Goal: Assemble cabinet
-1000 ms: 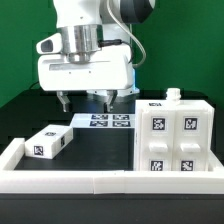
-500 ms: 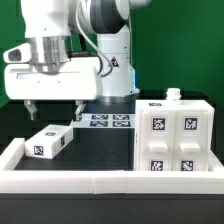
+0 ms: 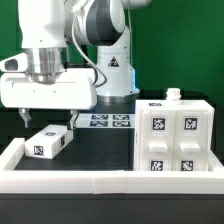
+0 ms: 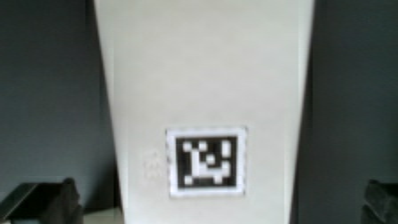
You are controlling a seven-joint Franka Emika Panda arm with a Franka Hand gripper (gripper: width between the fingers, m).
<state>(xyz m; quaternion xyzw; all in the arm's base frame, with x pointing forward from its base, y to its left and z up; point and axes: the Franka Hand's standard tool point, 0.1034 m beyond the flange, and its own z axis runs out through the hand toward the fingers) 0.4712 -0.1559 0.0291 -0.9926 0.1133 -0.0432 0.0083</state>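
Note:
A small white block (image 3: 48,142) with marker tags lies on the black table at the exterior view's left. My gripper (image 3: 48,115) hangs open just above it, one finger on each side, holding nothing. In the wrist view the block (image 4: 208,100) fills the middle, with its tag (image 4: 208,163) showing. The dark fingertips (image 4: 43,200) stand at either side, apart from the block. The large white cabinet body (image 3: 175,135) with several tags and a small knob on top stands at the exterior view's right.
The marker board (image 3: 108,122) lies flat on the table behind, between the block and the cabinet body. A low white border frame (image 3: 60,178) runs along the table's front and left edges. A green wall stands behind.
The arm has moved toward the exterior view's left, from over the marker board to above the small block. The gripper has stayed open. The parts have not moved.

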